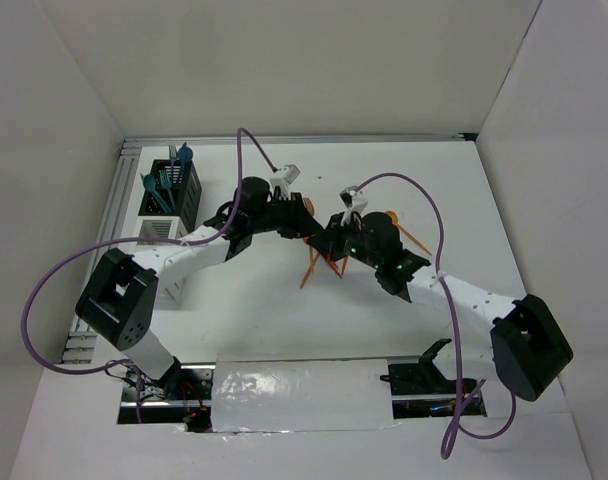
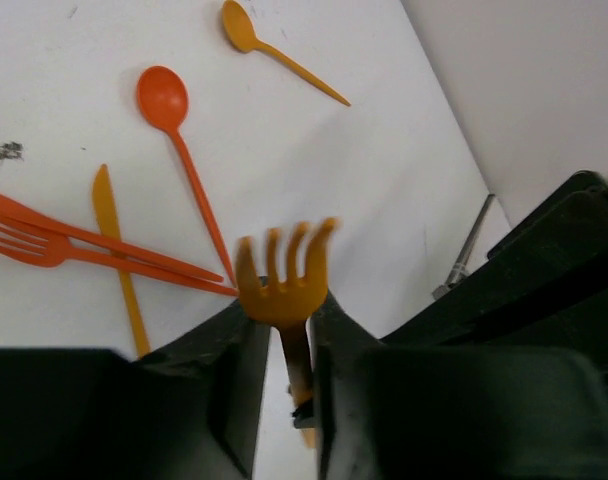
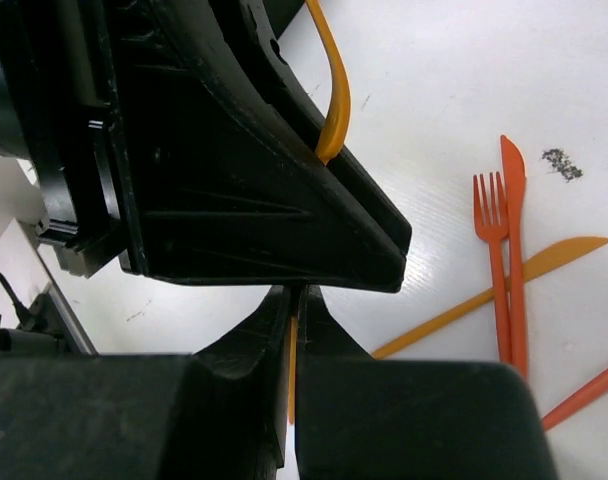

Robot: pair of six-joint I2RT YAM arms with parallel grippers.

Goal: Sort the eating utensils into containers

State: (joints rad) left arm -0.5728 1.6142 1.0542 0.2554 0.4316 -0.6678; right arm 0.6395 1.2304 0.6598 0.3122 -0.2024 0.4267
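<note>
Mid-table, the left gripper [image 2: 284,312] clamps a small yellow-orange plastic fork [image 2: 284,280] just below its tines, holding it above the white tabletop [image 2: 404,150]. The right gripper [image 3: 294,296] sits just beside it, jaws narrow around a thin orange sliver; whether it truly grips cannot be told. The step in hand looks like carrying the fork to the containers at the far left: a black perforated mesh bin [image 1: 191,195] holding teal-blue utensils [image 1: 162,182], with white-walled compartments [image 1: 156,230] just nearer. Doing it well likely means the right gripper backing away first, then a raised carry so the handle drops in end-first. Open table lies between; the tight spots are the metal rail [image 1: 124,200] and the side wall beside the bins. A red-orange spoon [image 2: 164,98], a yellow-orange knife [image 2: 119,260] and a red-orange fork [image 2: 29,247] lie loose below.
</note>
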